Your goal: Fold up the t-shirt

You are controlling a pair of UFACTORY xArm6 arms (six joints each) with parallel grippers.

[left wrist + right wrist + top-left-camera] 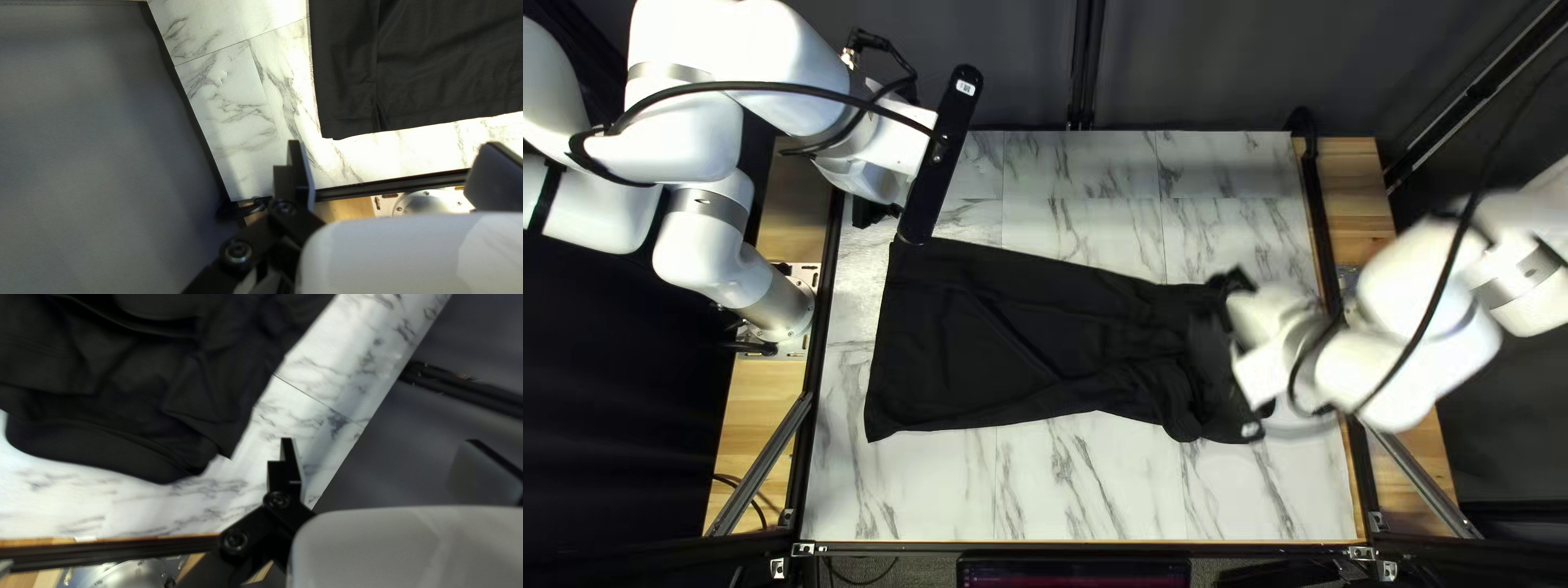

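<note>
Shirt (1002,338), one, black: lying lengthwise on the table (1089,490), its wide end spreading nearly flat, its narrower end bunching near my right arm (1427,338).

Progress: I am judging it partly folded at best (its layers are hiding the proof). Smoothing the rumpled end and bringing the two ends together are remaining, as I am reading it.

Left gripper (393,146): standing open, holding nothing, hanging beyond the shirt's corner.

Right gripper (381,442): likewise gaping and empty, hovering beside the bunched cloth.

Surroundings: curtain (1220,65) hanging behind; screen (1073,573) sitting at the near edge.

Obstacle: my right arm, partly blocking the top left view of the bunched end.
</note>
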